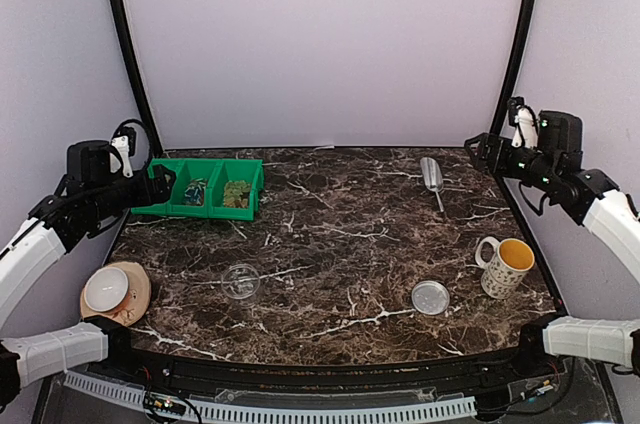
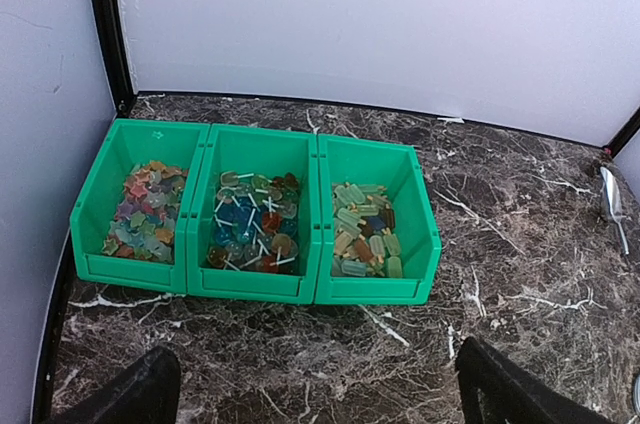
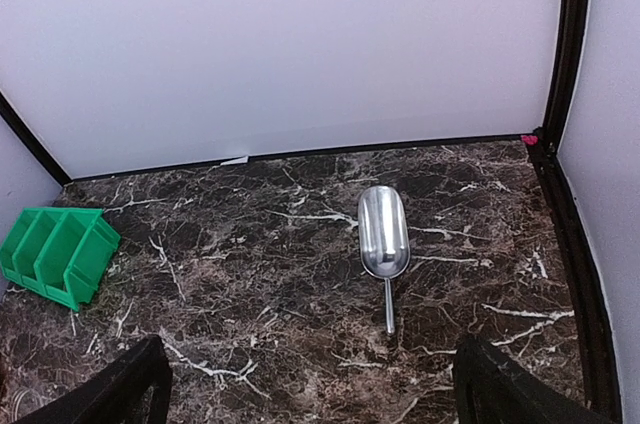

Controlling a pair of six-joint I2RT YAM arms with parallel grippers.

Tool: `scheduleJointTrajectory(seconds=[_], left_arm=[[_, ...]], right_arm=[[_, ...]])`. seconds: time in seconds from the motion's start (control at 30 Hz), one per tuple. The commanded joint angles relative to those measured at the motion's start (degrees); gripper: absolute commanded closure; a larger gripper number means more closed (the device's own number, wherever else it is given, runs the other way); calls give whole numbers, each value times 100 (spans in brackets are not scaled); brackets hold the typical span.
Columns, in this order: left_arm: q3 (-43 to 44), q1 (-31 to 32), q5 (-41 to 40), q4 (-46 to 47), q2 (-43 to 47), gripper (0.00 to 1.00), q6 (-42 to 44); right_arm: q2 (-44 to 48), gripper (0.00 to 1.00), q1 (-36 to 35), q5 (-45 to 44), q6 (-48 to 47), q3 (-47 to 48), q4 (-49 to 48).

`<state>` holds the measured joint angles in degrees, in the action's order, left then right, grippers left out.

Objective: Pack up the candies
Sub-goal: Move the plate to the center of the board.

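Our left claw (image 2: pixel 320 394) and right claw (image 3: pixel 315 389) gape empty; we risk spilling candies (image 2: pixel 250 224) if the scoop (image 3: pixel 383 234) tips.

Green bin (image 2: pixel 255 289) left-centre, three compartments, candies (image 2: pixel 250 222) in each. Metal scoop (image 2: pixel 612 206) at right edge. Left gripper (image 2: pixel 315 394) fingers spread wide at bottom.

You will find no word, number or brand legible in any view. The green bin (image 2: pixel 250 284) bears a small pale mark on the back wall of its left compartment, perhaps a moulded arrow, too faint to read. The candies (image 2: pixel 250 224) show no print at this size; the mug (image 1: pixel 503 282) shows only dark specks.
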<state>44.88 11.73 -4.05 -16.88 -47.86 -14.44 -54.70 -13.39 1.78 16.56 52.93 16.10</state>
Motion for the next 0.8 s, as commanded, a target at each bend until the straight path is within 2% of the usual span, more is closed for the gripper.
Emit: scheduleJointTrajectory(seconds=[0.0,0.3,0.63,0.77], left_arm=[[-66,-68,-135,-113,-54,1,-85],[-33,-128,-171,-109,-508,1,-70],[349,-180,354,-76,-1499,1,-519],[617,-207,161,38,-1991,1,-641]], right_arm=[[-143,2,-41,137,-50,-51,-451],[-103,2,-129,441,23,-717,-1423],[-206,2,-714,-360,-115,-1572,-2385],[-273,2,-927,-592,-214,-1694,-2532]])
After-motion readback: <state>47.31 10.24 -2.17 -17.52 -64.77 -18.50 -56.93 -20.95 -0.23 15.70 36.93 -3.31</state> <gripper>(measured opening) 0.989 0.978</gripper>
